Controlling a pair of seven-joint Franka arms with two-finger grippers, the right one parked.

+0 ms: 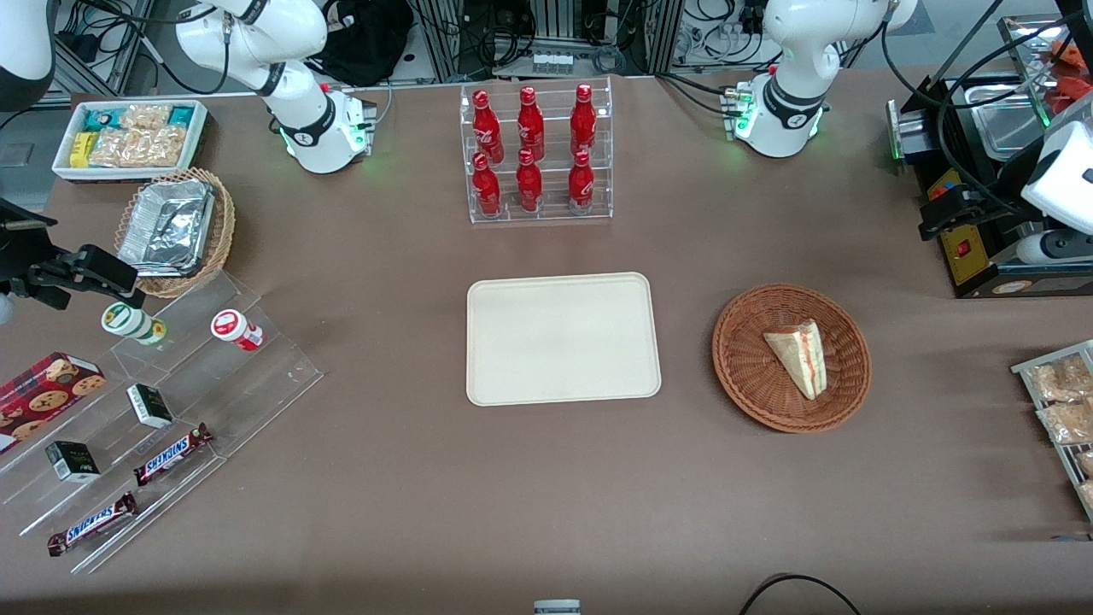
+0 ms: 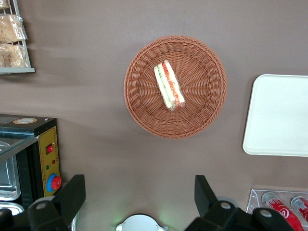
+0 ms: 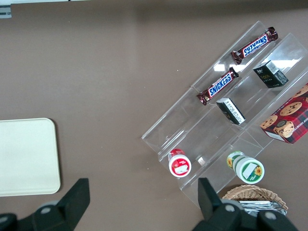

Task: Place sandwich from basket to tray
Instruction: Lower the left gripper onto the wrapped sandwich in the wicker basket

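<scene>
The sandwich [image 1: 798, 357] [image 2: 169, 85], a pale bread wedge with a red and green filling stripe, lies inside the reddish-brown wicker basket [image 1: 741, 376] [image 2: 139, 110]. Beside the basket, toward the parked arm's end, the cream tray [image 1: 564, 337] [image 2: 279, 115] [image 3: 26, 156] holds nothing. My gripper [image 1: 943, 213] [image 2: 138, 195] hangs open high over bare table, farther from the front camera than the basket and toward the working arm's end. Nothing sits between its fingers [image 2: 72, 192].
A black appliance with a red button [image 1: 965, 256] [image 2: 48, 163] stands close by the gripper. A rack of snack packets [image 1: 1059, 401] [image 2: 12, 38] lies at the working arm's table end. A clear rack of red bottles [image 1: 538, 154] stands farther back than the tray.
</scene>
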